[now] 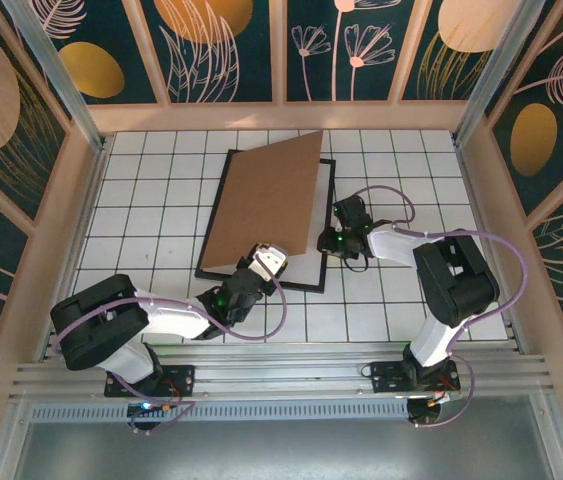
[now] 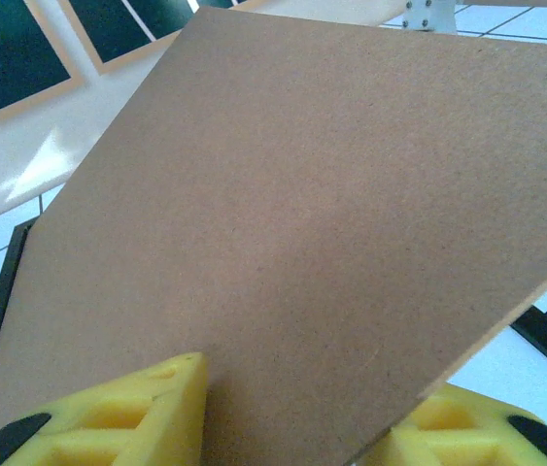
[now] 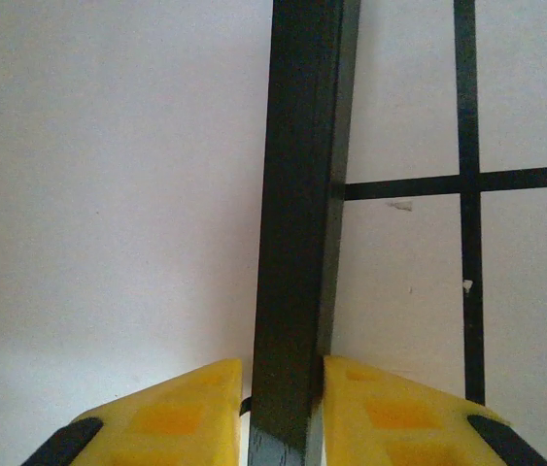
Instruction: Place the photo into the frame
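The frame lies flat on the tiled table, its narrow black rim running up the right wrist view. A plain brown backing board stands tilted above it, raised at its near right corner. My left gripper is shut on the board's near edge, and the board passes between its yellow fingers. My right gripper is at the frame's right side, and its fingers close on the rim from both sides. The photo is hidden. A white surface lies inside the rim.
White tiles with black grid lines surround the frame. Wooden walls with dark floral panels enclose the table on the far, left and right sides. Both arm bases sit on the metal rail at the near edge.
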You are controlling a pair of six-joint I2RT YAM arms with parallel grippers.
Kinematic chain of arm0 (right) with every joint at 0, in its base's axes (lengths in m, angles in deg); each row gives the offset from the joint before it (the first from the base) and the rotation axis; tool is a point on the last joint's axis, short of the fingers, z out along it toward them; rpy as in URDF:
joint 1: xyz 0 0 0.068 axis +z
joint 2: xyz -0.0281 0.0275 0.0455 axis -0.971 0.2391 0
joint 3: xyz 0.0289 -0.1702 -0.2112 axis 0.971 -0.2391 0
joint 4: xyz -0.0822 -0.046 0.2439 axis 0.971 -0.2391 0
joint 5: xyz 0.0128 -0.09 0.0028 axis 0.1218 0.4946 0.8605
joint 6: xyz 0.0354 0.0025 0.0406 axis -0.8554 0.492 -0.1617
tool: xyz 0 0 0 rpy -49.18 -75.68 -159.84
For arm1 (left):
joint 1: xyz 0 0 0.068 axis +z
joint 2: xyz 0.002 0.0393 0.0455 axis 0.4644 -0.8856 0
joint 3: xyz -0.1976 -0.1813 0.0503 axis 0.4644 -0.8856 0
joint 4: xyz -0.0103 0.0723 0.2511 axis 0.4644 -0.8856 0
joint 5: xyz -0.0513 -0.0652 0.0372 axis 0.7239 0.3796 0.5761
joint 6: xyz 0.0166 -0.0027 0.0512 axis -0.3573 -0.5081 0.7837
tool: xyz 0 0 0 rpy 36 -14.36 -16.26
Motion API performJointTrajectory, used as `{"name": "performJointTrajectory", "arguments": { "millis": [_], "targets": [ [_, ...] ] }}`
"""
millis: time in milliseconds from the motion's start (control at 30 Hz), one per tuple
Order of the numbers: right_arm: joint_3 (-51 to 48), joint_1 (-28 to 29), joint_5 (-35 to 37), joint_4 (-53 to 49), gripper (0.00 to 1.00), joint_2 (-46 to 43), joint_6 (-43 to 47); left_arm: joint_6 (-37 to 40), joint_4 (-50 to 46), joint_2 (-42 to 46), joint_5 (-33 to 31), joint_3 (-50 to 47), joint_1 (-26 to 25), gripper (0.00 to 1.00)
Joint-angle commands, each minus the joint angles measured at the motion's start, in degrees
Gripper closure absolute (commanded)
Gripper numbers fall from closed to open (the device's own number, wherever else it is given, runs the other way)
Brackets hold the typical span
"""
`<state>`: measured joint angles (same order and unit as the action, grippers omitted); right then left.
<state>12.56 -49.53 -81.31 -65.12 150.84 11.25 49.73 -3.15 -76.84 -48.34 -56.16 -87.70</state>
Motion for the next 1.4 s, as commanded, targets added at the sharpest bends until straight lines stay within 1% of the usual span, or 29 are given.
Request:
{"name": "performJointTrajectory", "arguments": {
  "millis": [0, 167, 333, 667, 767, 1000, 1133, 1367],
  "targets": [
    [1.3, 0.4, 1.5, -1.3, 0.75, 1.0, 0.8, -2.3, 2.7, -0.5, -1.5, -0.1, 0.0, 0.58],
    [1.2, 0.3, 0.9, -1.4, 0.78, 0.9, 0.8, -2.4, 2.8, -0.6, -1.6, -0.2, 0.0, 0.58],
    [0.7, -0.4, -1.3, -0.6, 0.8, 0.8, 0.7, -2.3, 2.8, -0.8, -1.8, -0.1, 0.0, 0.57],
    [-1.8, -3.5, -10.3, 3.4, 0.83, 0.6, 0.1, -2.4, 2.9, -1.3, -1.9, 0.0, 0.0, 0.57],
    [-2.1, -4.2, -11.6, 3.9, 0.83, 0.6, 0.1, -2.4, 2.9, -1.6, -1.9, 0.1, 0.0, 0.57],
    [-0.5, -4.8, -11.3, 2.3, 0.59, -1.0, 0.5, -2.4, 2.5, -2.3, -1.7, 0.3, 0.0, 0.56],
    [-0.1, -6.2, -10.8, 0.5, 0.55, -3.7, 1.2, -2.4, 2.0, -2.5, -1.6, 0.4, 0.0, 0.56],
    [-0.3, -11.1, -8.4, -3.4, 0.54, -9.8, 3.7, -4.1, 1.6, -4.0, -0.3, 0.3, 0.0, 0.52]
  ]
}}
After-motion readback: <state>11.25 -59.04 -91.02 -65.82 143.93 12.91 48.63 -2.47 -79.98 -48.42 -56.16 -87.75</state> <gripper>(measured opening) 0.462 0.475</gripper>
